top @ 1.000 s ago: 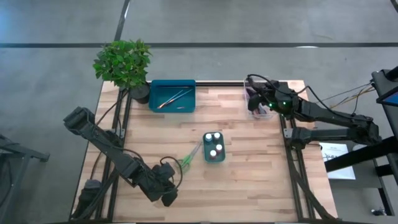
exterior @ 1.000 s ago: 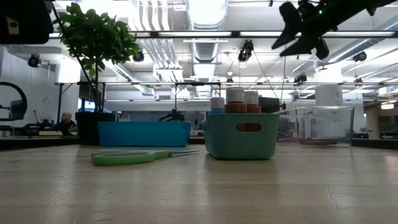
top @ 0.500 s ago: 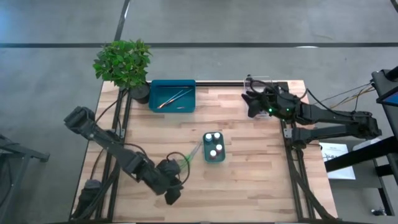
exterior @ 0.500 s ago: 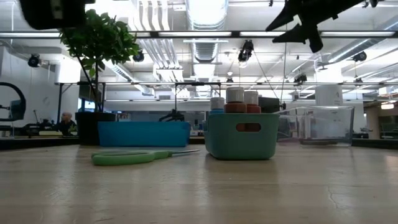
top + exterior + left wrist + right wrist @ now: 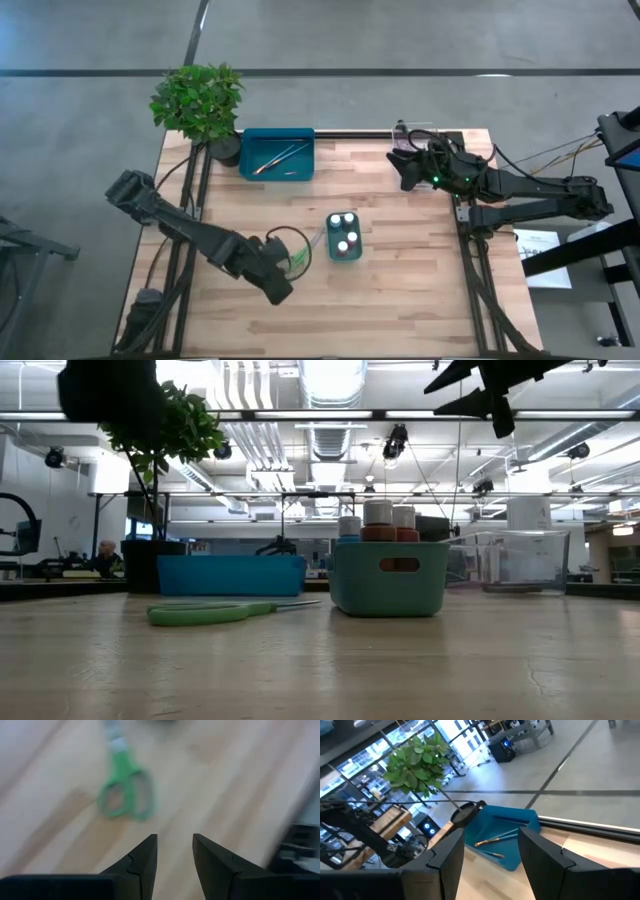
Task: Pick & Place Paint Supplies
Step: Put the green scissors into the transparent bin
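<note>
My left gripper (image 5: pixel 173 851) has swung in over the last second and now hangs just short of the green scissors (image 5: pixel 123 790), fingers parted with nothing between them. The scissors lie flat on the table (image 5: pixel 400 290) straight ahead of it, handles toward me, blades pointing on toward the small teal bin (image 5: pixel 344 238) holding the paint pots (image 5: pixel 345 240) (four white caps show from above). So I judge the scissors are next to be picked.

Far across the table, my right gripper (image 5: pixel 405 166) has pulled back from the clear tray (image 5: pixel 420 130) and hangs high, fingers apart and empty. Beyond it sits the blue tray (image 5: pixel 512 837) with brushes (image 5: pixel 492 840) inside.
</note>
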`<state>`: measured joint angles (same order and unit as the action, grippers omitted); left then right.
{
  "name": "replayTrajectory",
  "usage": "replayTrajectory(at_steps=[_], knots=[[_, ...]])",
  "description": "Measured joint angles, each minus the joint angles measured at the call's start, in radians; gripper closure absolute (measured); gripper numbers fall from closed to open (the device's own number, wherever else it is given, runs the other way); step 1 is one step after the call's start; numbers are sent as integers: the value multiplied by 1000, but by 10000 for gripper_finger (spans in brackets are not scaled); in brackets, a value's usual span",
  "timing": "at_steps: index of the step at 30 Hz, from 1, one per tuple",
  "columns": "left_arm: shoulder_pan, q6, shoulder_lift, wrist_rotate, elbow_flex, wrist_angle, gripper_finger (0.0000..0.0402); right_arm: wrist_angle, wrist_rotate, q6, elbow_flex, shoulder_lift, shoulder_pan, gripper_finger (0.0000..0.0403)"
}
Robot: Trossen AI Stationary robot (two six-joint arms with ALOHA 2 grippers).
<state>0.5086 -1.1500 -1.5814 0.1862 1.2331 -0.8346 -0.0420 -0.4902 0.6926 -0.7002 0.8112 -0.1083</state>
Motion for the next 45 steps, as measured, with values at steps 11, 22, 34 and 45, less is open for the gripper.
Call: replayTrajectory(at_steps=[11,22,34,45], knots=[[-88,-182,-83,-98,-2,-106,268,34,-2,11,0,0,0,220],[-233,-162,-154,-101,-3,-101,268,34,-4,66,0,0,0,220],[-241,-196,-252,-135,-4,-96,268,34,-1,79,0,0,0,220],[-243,-39,-256,-149,-14,-10,268,33,2,78,0,0,0,220]])
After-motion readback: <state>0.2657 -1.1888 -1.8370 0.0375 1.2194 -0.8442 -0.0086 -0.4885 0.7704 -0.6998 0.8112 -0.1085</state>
